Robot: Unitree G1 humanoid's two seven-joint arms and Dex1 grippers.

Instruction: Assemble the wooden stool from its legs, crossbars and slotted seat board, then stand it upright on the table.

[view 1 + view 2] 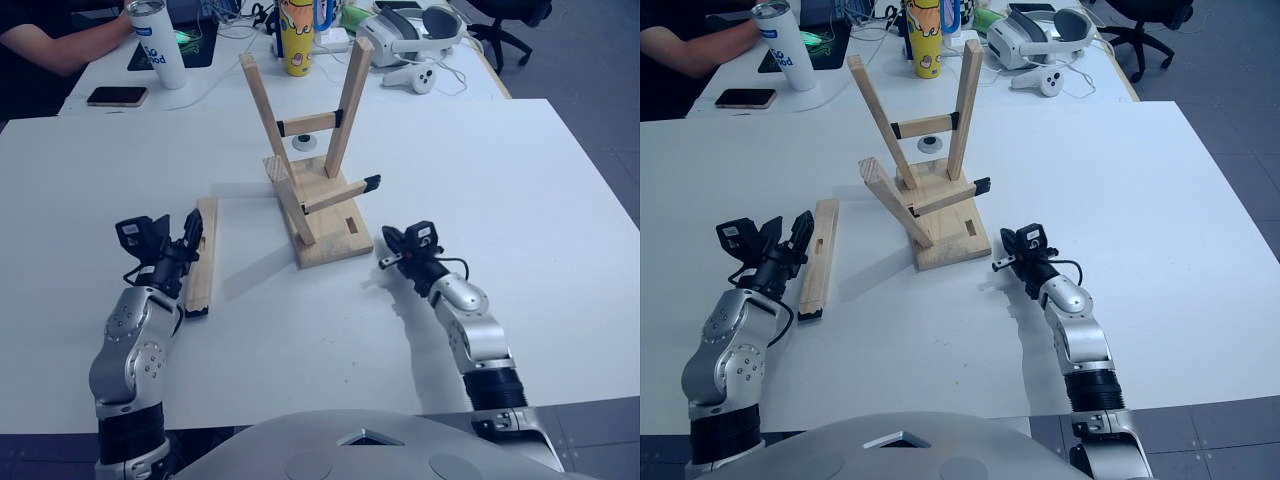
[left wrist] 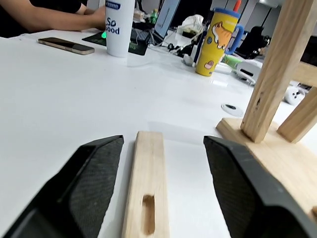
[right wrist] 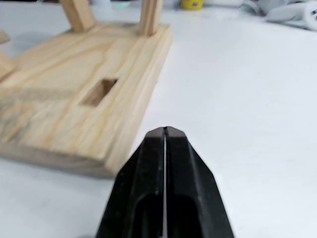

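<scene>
- Two grippers sit low over a white table (image 1: 520, 200), toward its near edge, with the part-built stool between them.
- Left gripper (image 1: 178, 235), toward the table's near left corner: its fingers are spread wide, above a loose leg. There is a gap beneath them, so it touches nothing. It looks lined up to close on this piece.
- Loose leg (image 1: 202, 255): it lies flat, pointing away from the near edge, with a slot cut in its upper face. It is near the seat board's left side but apart from it.
- Seat board (image 1: 335, 242): it lies flat around the table's middle, probably so the legs can be pushed down into it.
  - Two upright legs (image 1: 350, 100) stand at its far side, joined by a crossbar (image 1: 310, 124).
  - A third leg (image 1: 292, 205) stands tilted at its left side.
  - A second crossbar (image 1: 340, 195) juts from the third leg with its far end free, likely waiting for the loose leg.
  - An empty slot (image 3: 99, 91) shows near the board's near right corner.
- Right gripper (image 3: 165, 130): its fingers are pressed together and hold nothing. The tip points at the board's near right corner, just beside it and not touching.
</scene>
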